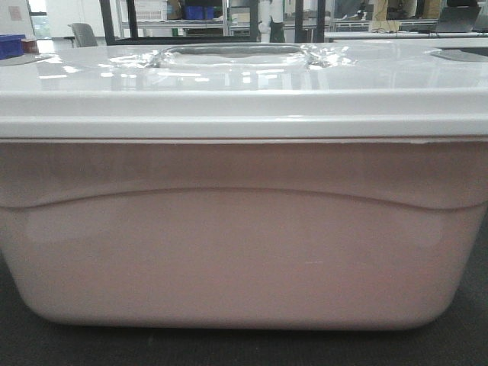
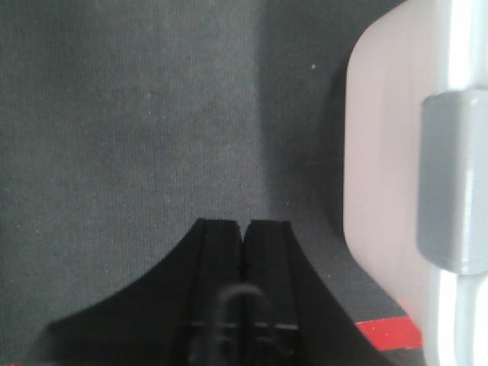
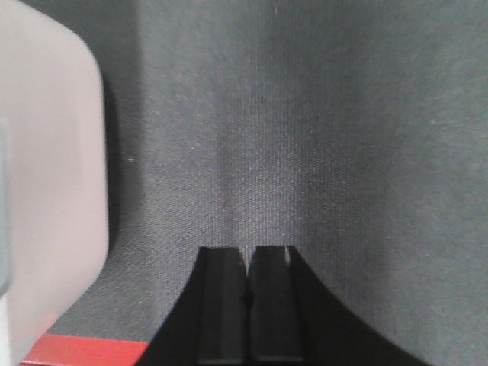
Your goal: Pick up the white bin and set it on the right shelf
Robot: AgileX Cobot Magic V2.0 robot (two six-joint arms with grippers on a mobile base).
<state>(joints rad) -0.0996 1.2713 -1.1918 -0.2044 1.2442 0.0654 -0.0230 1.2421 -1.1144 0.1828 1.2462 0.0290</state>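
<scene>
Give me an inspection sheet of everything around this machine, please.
Surface: dark grey fabric mat, red edge strip.
Job's things: white bin sits on the mat, lid on; right shelf not identifiable.
Clutter: nothing seen.
Grippers: left gripper and right gripper flank the bin without touching, fingers shut, empty.
Cables: dark loop behind the left fingers, possibly a cable.
Surroundings: rack holding blue bins, a chair.

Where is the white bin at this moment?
The white bin fills the front view, standing on the dark mat, right of the left gripper and left of the right gripper.
</scene>
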